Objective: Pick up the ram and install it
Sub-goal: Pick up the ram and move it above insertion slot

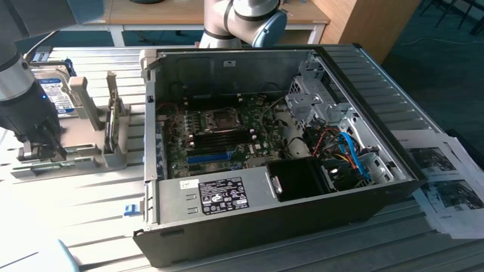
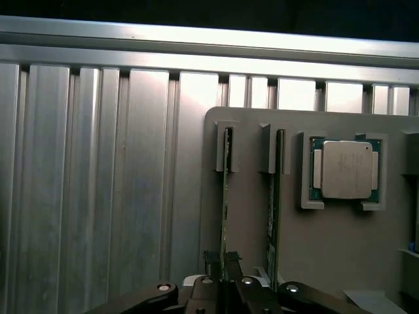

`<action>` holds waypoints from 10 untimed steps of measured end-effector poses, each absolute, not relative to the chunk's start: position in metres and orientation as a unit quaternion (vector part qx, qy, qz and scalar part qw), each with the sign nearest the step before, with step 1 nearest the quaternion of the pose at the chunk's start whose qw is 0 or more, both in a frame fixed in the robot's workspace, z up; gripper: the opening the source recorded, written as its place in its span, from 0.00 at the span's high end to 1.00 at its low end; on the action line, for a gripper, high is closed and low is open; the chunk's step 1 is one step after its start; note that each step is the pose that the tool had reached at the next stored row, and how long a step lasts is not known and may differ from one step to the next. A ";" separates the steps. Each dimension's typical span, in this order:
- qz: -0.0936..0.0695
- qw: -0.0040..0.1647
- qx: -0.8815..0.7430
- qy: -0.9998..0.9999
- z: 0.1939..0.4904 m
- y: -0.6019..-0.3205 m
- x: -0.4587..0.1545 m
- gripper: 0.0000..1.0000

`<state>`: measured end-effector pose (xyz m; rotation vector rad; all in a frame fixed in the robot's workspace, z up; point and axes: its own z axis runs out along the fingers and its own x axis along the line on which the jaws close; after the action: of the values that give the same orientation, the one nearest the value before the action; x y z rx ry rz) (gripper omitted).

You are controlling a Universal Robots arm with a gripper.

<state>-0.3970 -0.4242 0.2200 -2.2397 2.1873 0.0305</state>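
You had the gripper [image 2: 222, 259] sitting low over the grey holder [image 2: 327, 261], right at the ram [image 2: 226, 196]. The ram stood on edge in the holder's slot nearest its rim, w/ a 2nd stick [image 2: 275, 196] in the next slot and the CPU [image 2: 347, 169] beyond that. Couldn't tell if the gripper was clamped or loose. A good pick prob. called for centring on the stick's top edge, squaring to the slot, and keeping clear of the 2nd stick.

Exterior high, oblique; wrist close above holder [image 2: 252, 229]
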 end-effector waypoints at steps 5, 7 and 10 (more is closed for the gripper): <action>0.010 0.005 -0.715 0.699 0.220 -0.424 -0.397 0.84; 0.010 0.005 -0.715 0.699 0.220 -0.424 -0.397 0.84; 0.010 0.005 -0.715 0.699 0.220 -0.424 -0.397 0.84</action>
<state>-0.3970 -0.4242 0.2200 -2.2397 2.1873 0.0305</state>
